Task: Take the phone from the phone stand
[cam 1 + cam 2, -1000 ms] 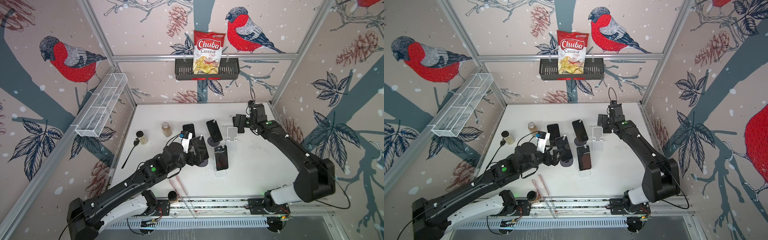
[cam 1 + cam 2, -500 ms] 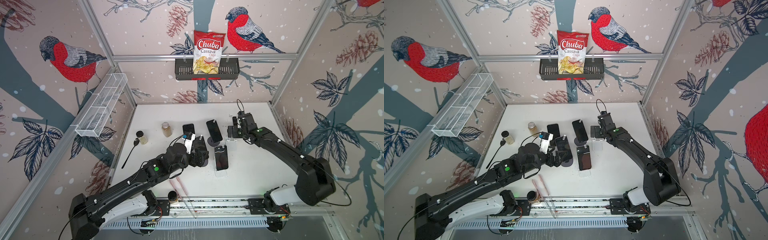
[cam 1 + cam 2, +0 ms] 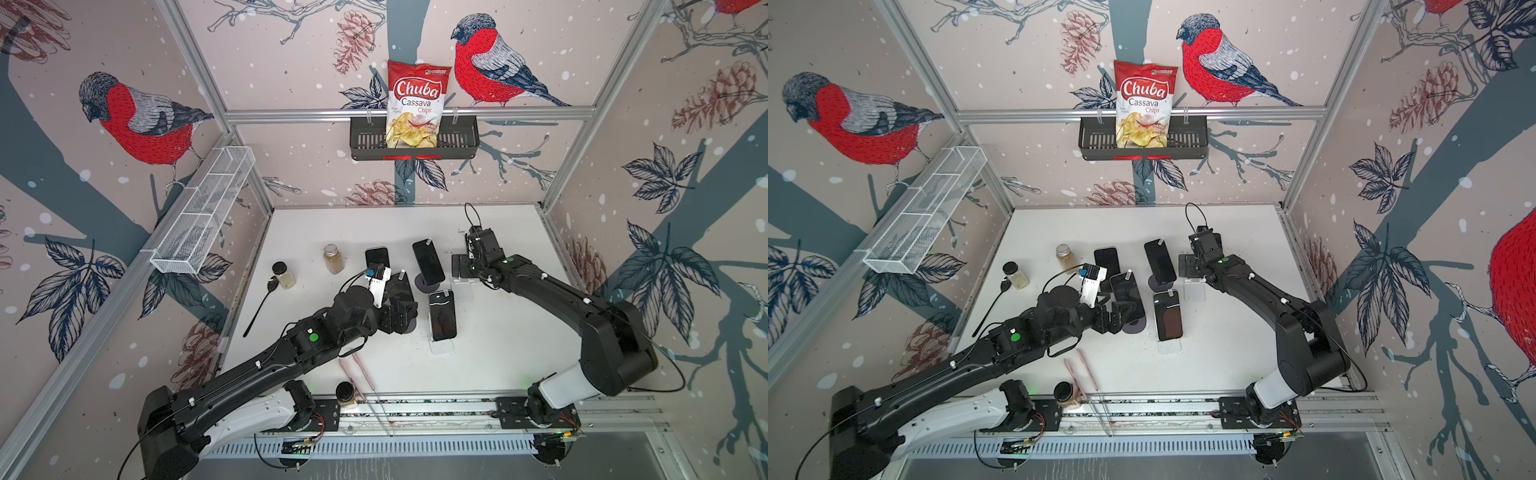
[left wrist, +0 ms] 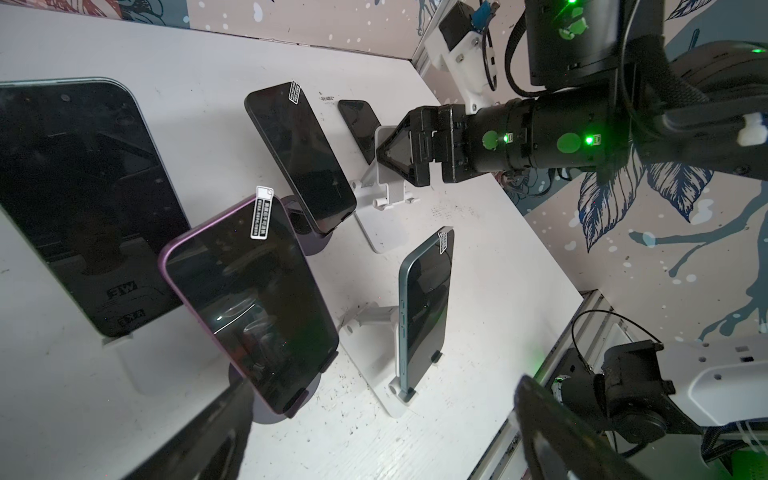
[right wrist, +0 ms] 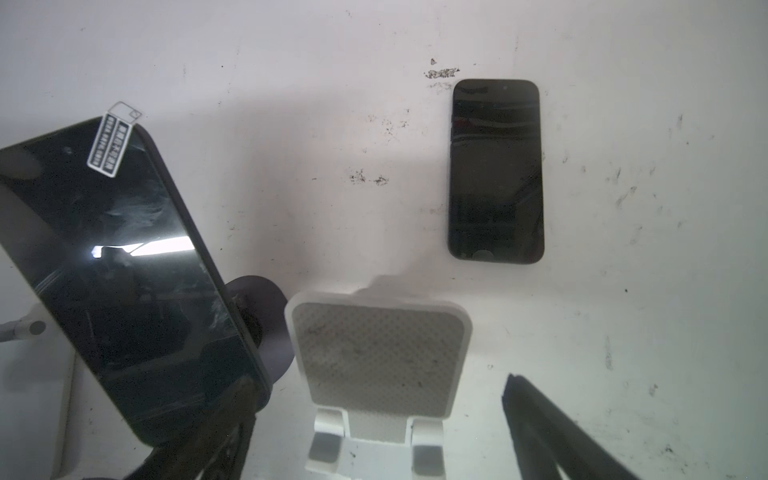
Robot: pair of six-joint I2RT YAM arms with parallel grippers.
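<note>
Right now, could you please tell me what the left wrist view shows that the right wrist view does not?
Only the left wrist view: the purple phone and the teal phone, both propped up, a large dark phone, and the right gripper from outside, its open jaws at the empty white stand. Only the right wrist view: that stand's dotted pad, face on. Both: that stand, the black phone propped on a round dark base, and the small phone lying flat on the table.
</note>
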